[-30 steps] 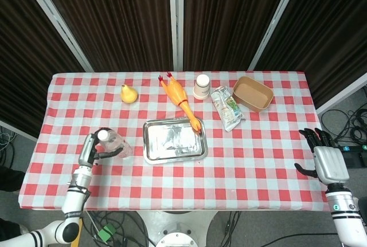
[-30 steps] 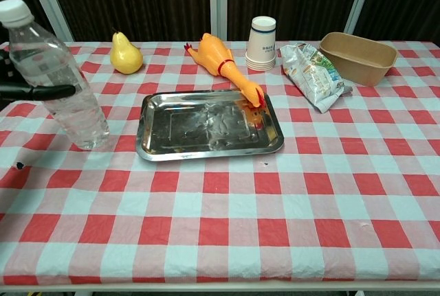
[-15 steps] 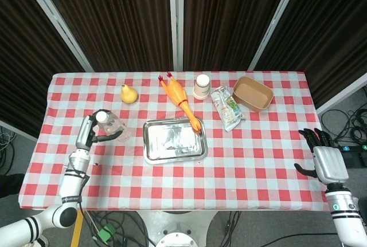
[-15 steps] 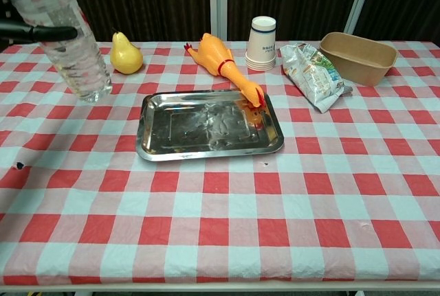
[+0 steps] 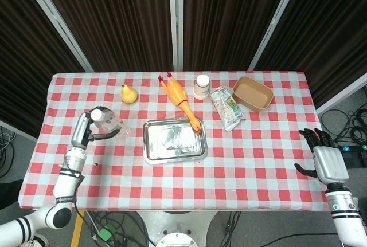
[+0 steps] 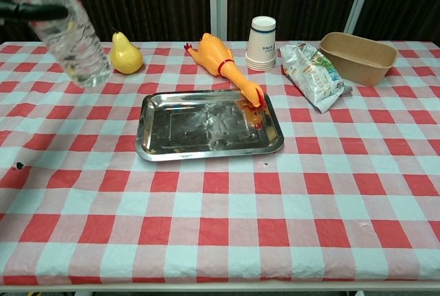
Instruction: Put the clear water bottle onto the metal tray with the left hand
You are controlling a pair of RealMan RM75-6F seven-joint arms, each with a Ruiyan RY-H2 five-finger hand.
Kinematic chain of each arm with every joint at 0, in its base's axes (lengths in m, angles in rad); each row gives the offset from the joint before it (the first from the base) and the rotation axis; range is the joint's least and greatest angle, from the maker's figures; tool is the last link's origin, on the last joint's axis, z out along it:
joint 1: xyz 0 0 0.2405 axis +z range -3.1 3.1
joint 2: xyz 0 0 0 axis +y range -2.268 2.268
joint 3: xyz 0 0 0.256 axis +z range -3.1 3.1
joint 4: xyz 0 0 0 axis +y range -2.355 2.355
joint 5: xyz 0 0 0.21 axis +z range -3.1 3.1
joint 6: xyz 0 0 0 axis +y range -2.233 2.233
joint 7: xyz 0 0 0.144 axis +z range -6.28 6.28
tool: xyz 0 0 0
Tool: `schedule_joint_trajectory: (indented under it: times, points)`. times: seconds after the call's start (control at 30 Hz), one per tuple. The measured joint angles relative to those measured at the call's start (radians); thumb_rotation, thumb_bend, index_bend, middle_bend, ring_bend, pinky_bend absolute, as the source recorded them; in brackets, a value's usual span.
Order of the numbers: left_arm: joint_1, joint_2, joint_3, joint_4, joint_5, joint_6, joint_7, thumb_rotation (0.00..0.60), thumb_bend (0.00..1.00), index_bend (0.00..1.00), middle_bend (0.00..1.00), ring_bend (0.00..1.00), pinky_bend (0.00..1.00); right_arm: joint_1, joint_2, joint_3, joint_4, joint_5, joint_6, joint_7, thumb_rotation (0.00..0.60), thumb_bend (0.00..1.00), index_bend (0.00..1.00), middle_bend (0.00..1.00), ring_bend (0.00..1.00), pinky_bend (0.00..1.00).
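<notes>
My left hand (image 5: 82,131) holds the clear water bottle (image 5: 108,124) in the air, left of the metal tray (image 5: 174,141). In the chest view the bottle (image 6: 72,38) hangs at the upper left, its cap out of frame, with a dark finger (image 6: 34,11) across it, well above the tablecloth. The tray (image 6: 208,125) lies bare in the middle of the table, a rubber chicken's head resting on its far right corner. My right hand (image 5: 325,160) is open off the table's right edge, holding nothing.
A yellow pear (image 5: 128,94) sits behind the bottle. The rubber chicken (image 5: 180,102) runs from the back down to the tray. A stack of paper cups (image 5: 202,86), a snack packet (image 5: 226,108) and a brown paper bowl (image 5: 252,93) stand at the back right.
My left hand has lifted the bottle off the table, carrying it upward and slightly away from me. The right hand has stayed still.
</notes>
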Motion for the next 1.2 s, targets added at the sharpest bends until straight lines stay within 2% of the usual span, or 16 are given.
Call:
schedule_joint_trajectory:
  times: [0.07,0.13,0.33,0.63,0.73,0.97,1.07,1.2]
  points:
    - [0.012,-0.013,0.038,0.024,-0.014,-0.015,-0.029,0.600,0.16,0.56,0.63,0.49,0.48,0.002,0.000,-0.001,0.000,0.002,-0.004,-0.004,0.600,0.12,0.12,0.10,0.00,0.01]
    - [0.001,-0.031,0.043,0.048,-0.024,-0.023,-0.031,0.600,0.16,0.56,0.63,0.49,0.48,0.002,-0.001,-0.001,-0.001,0.002,-0.003,-0.005,0.600,0.12,0.12,0.10,0.00,0.01]
    - [-0.051,-0.060,-0.021,0.065,-0.031,-0.023,0.008,0.600,0.16,0.56,0.63,0.49,0.48,0.002,-0.003,-0.001,0.000,0.003,-0.001,-0.008,0.600,0.12,0.12,0.10,0.00,0.01]
    - [-0.151,-0.169,-0.058,0.064,-0.074,-0.059,0.063,0.600,0.16,0.56,0.63,0.49,0.48,0.006,-0.011,-0.004,0.003,0.011,-0.009,-0.027,0.600,0.12,0.12,0.10,0.00,0.01]
    - [-0.141,-0.142,-0.069,0.077,-0.078,-0.049,0.066,0.600,0.16,0.56,0.63,0.49,0.48,0.004,-0.008,-0.001,0.004,0.010,-0.004,-0.012,0.600,0.12,0.12,0.10,0.00,0.01]
    - [-0.105,0.018,-0.122,0.121,-0.126,-0.054,0.059,0.600,0.16,0.56,0.63,0.49,0.48,0.004,-0.005,-0.001,0.005,0.004,-0.004,-0.008,0.600,0.12,0.12,0.10,0.00,0.01]
    - [-0.116,0.003,-0.118,0.123,-0.127,-0.066,0.058,0.600,0.16,0.56,0.63,0.49,0.48,0.005,-0.009,-0.002,0.005,0.006,-0.005,-0.018,0.600,0.12,0.12,0.10,0.00,0.01]
    - [-0.153,-0.083,-0.104,0.119,-0.117,-0.080,0.059,0.600,0.16,0.56,0.63,0.49,0.48,0.008,-0.014,-0.002,0.008,0.016,-0.010,-0.032,0.600,0.12,0.12,0.10,0.00,0.01]
